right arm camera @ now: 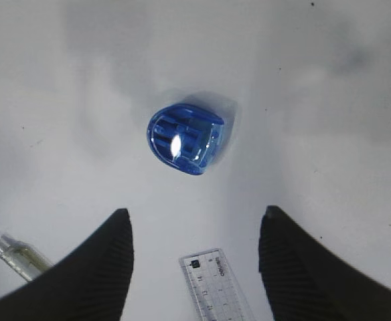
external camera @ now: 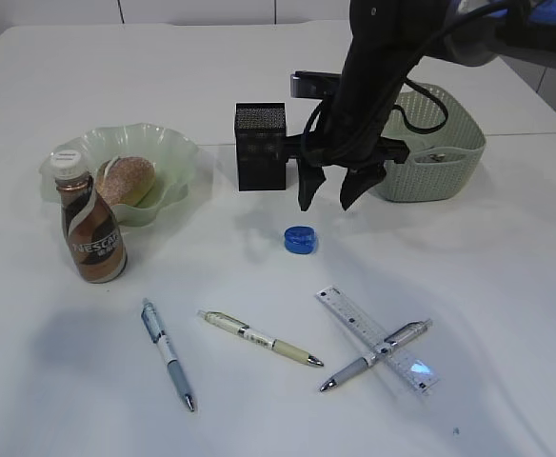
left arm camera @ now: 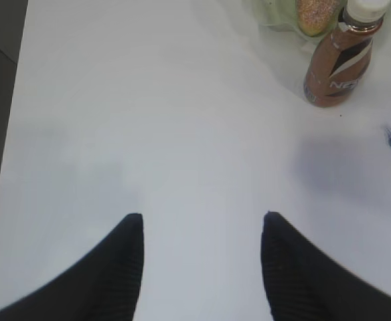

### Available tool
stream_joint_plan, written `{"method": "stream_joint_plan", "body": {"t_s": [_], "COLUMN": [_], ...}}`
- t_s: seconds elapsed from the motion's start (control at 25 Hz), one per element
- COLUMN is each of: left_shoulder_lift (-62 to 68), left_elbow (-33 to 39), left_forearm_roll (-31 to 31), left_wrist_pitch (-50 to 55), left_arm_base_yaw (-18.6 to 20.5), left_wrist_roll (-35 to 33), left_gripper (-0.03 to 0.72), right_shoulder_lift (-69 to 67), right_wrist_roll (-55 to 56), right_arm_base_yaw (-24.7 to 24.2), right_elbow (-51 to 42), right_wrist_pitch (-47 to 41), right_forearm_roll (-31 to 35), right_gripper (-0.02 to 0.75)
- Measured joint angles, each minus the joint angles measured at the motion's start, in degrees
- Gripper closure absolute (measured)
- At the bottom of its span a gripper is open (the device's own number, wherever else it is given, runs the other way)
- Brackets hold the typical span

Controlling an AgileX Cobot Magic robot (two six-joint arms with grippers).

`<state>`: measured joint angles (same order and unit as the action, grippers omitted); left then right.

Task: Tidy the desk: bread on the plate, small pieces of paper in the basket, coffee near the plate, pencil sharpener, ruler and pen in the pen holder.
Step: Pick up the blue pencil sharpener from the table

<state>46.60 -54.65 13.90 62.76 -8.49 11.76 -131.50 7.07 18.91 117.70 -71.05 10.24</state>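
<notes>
So the right gripper [external camera: 332,202] is hanging just above the white table [external camera: 468,286] with its two black fingers [right arm camera: 88,267] spread apart and nothing between them. Directly under it the one small blue translucent plastic pencil sharpener [right arm camera: 184,139] is sitting on the bare tabletop, untouched, a bit in front of the single black perforated square pen holder [external camera: 260,145].

Counting the rest: three pens are lying on the near part of the table. One blue-and-clear ballpoint [external camera: 168,352] is sitting on the left, one cream-barrelled pen [external camera: 259,338] in the middle, and one silver-grey pen [external camera: 375,355] is lying crosswise on top of the one clear plastic ruler [external camera: 377,339], so those two are touching.

Over on the left, one pale green wavy-edged glass plate [external camera: 178,157] is holding one sugar-dusted round bread bun [external camera: 126,179]. One brown Nescafé coffee bottle with a white cap [external camera: 91,227] is standing upright just beside the plate's front edge.

One grey-green woven plastic basket [external camera: 449,157] is sitting behind the right arm; something small is showing through its side, but I can't tell what.

The left gripper [left arm camera: 202,231] is showing up only in its own wrist view, fingers parted and empty over blank table, with the coffee bottle off to its upper right.
</notes>
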Motion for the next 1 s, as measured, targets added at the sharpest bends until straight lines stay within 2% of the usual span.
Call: {"method": "stream_joint_plan", "body": {"t_s": [0.48, 0.64, 1.0], "left_shoulder_lift": [0.00, 0.00, 0.00], "left_elbow": [0.00, -0.04, -0.13], "left_forearm_roll": [-0.09, -0.09, -0.09], "left_wrist_pitch": [0.52, 1.02, 1.75], "left_arm_base_yaw": [0.00, 0.00, 0.00], "left_wrist_roll": [0.00, 0.00, 0.00], "left_gripper": [0.294, 0.294, 0.294], "right_shoulder_lift": [-3.02, -5.04, -5.57], "right_wrist_roll": [0.88, 1.02, 1.47], "right_arm_base_yaw": [0.00, 0.13, 0.63], "right_elbow": [0.34, 1.98, 2.61], "right_wrist_pitch": [0.22, 1.12, 4.19], "right_forearm_roll": [0.14, 2.93, 3.82], "right_gripper": [0.267, 0.267, 0.267]}}
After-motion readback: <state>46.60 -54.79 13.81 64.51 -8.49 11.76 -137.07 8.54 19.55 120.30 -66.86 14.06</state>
